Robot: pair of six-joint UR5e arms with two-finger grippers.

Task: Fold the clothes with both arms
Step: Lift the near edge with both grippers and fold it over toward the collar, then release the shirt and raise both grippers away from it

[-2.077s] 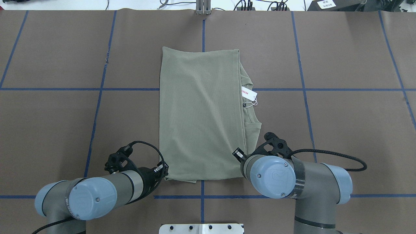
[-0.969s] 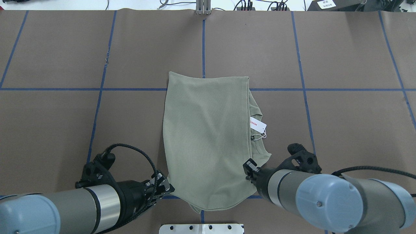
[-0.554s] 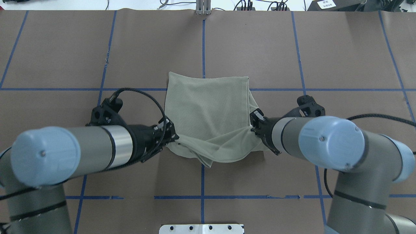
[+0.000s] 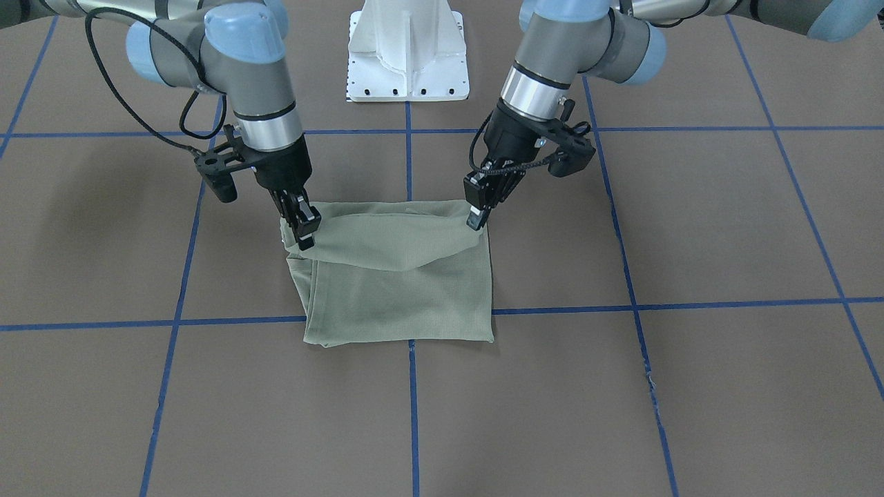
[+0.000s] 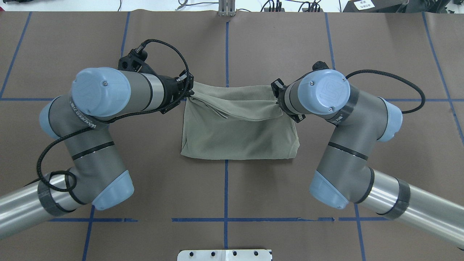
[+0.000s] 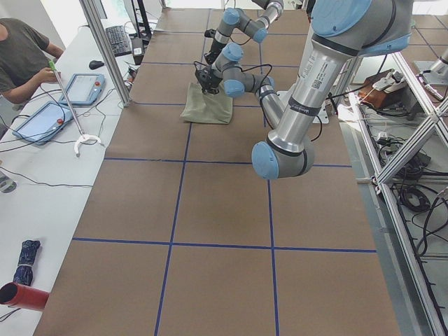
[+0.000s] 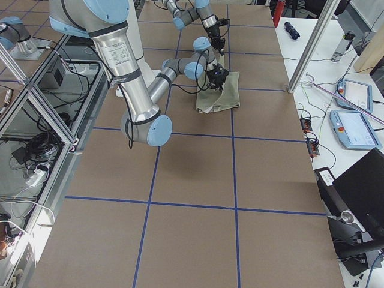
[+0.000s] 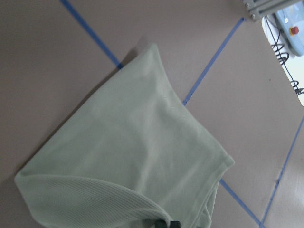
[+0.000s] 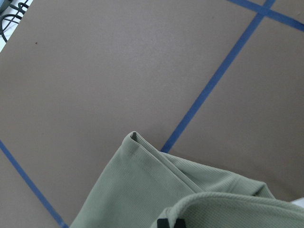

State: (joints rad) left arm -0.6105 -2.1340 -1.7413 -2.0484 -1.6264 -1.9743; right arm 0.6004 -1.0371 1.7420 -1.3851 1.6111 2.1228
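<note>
The sage-green shirt point(image 5: 235, 137) lies doubled on the brown table, also visible in the front view as the shirt point(image 4: 400, 304). My left gripper point(image 5: 190, 95) point(image 4: 476, 215) is shut on one corner of its upper layer. My right gripper point(image 5: 277, 95) point(image 4: 304, 233) is shut on the other corner. The held edge hangs raised above the layer on the table and sags in the middle. Each wrist view shows the shirt point(image 8: 142, 156) point(image 9: 156, 199) draping away from the dark fingertips point(image 8: 166, 223) point(image 9: 170, 223) at the bottom edge. The hang tag is partly hidden.
The white pedestal base point(image 4: 407, 55) stands on the robot's side of the shirt. Blue tape lines point(image 5: 226, 188) grid the brown table. At the far end, a person point(image 6: 21, 56) sits by tablets point(image 6: 42, 119). Tablets point(image 7: 354, 126) and cables lie beyond the other end.
Both grippers first dragged the shirt toward the robot, then lifted its near edge and carried it away from the robot over the rest. The hang tag is now partly covered.
</note>
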